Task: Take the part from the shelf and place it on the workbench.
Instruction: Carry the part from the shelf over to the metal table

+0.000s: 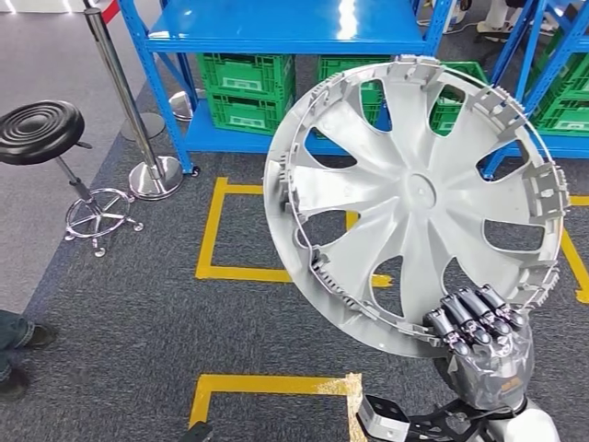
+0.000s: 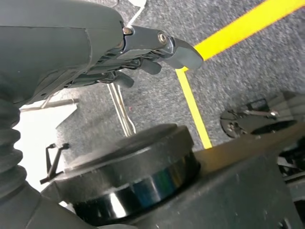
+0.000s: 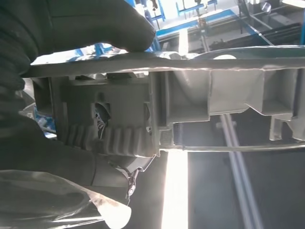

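The part is a large silver wheel cover [image 1: 417, 193], held up on edge and tilted in front of me, its ribbed inner side with clips and a wire ring toward the camera. My right hand [image 1: 482, 341] grips its lower rim from below, fingers curled over the edge. In the right wrist view the rim [image 3: 216, 90] runs across the picture, with the hand [image 3: 90, 24] clamped around it, thumb on one face. In the left wrist view my left hand [image 2: 144, 57] hangs over the carpet with nothing in it.
A blue shelf [image 1: 278, 28] with green crates [image 1: 243, 87] on its low level stands ahead. A black stool [image 1: 38, 129] and a chrome barrier post [image 1: 139, 138] are at the left. Yellow tape [image 1: 208, 230] marks boxes on the grey carpet. A person's shoes [image 1: 17, 345] show at the left edge.
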Motion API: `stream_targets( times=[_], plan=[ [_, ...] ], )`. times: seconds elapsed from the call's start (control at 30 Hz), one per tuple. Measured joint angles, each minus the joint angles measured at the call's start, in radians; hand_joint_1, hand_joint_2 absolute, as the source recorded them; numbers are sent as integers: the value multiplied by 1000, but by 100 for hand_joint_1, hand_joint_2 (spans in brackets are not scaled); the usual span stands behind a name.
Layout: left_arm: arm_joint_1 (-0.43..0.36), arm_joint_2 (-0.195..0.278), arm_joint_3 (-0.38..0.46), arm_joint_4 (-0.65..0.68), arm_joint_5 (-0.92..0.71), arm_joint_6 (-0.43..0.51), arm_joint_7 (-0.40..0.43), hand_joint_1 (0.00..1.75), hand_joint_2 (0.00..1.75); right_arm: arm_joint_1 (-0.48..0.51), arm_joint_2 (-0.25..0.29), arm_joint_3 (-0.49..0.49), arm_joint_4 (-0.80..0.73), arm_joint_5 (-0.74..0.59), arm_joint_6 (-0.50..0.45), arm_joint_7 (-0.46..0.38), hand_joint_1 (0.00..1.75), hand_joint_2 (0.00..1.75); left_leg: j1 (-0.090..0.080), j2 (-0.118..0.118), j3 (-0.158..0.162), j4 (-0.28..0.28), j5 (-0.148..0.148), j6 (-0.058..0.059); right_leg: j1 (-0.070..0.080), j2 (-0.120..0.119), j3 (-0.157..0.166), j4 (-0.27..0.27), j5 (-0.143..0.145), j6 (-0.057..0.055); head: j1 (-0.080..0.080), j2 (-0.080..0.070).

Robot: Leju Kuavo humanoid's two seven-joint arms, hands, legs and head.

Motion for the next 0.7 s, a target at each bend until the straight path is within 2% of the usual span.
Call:
stream_targets(
  times=[0.07,0.13,0.17,0.27,0.3,0.33,0.37,0.43,0.47,0.5,0.57,0.63,0.7],
  plan=[
    [0,0,0,0,0,0,0,0,175,1,0,3,1,0,0,1,175,175,0,0,-3,7,-3,-8,3,3,1,4,-8,-25,-3,0],
    [-1,0,0,0,0,0,1,0,175,1,0,4,1,0,0,3,175,175,3,0,-9,26,-17,-15,4,3,4,7,-12,-40,-7,0],
    [-1,0,0,0,0,-1,1,0,175,0,0,4,2,0,0,6,175,175,4,0,-25,62,-37,-18,4,2,7,7,-14,-46,-8,0],
    [-2,1,0,0,-2,-1,0,0,175,-5,0,7,2,-1,0,17,175,175,4,0,-126,256,-112,-21,10,1,15,7,-20,-58,-11,0],
    [-2,2,0,0,-2,-1,-1,0,175,-6,0,7,3,-1,0,21,175,175,3,0,-153,298,-116,-19,12,1,18,7,-22,-60,-11,0],
    [-2,2,0,0,-3,0,-1,0,175,-6,0,9,4,-1,0,24,175,175,2,0,-162,302,-99,-15,15,3,22,7,-26,-63,-11,0],
    [-2,2,0,0,-3,0,-2,0,175,-6,0,10,5,-1,0,27,175,175,-1,0,-153,268,-64,-8,18,5,27,7,-29,-64,-11,0],
    [-1,4,0,0,-3,0,-2,0,175,-7,0,15,5,0,0,33,175,175,-8,-1,-105,144,15,12,21,9,34,7,-38,-64,-10,0],
    [-1,5,0,0,-3,-1,-2,0,175,-8,0,18,6,0,0,36,175,175,-13,-2,-85,92,37,21,22,11,36,7,-41,-61,-9,0],
    [-1,7,0,0,-3,-1,-2,0,175,-10,0,20,6,0,0,38,175,175,-16,-2,-71,55,44,24,23,12,33,9,-45,-57,-10,0],
    [-1,7,0,0,-3,-3,-2,0,175,-12,0,23,7,0,-1,42,175,175,-18,-3,-65,30,36,8,22,13,29,12,-48,-52,-11,0],
    [-1,9,1,0,-3,-6,-2,0,175,-12,0,26,8,0,-1,48,175,175,-18,-5,-65,25,32,-5,20,10,29,9,-48,-52,-11,0],
    [0,9,1,0,-3,-12,-2,0,175,-14,0,30,9,0,0,55,175,175,-20,-7,-65,26,31,-1,19,8,32,4,-48,-51,-11,0]
  ],
)
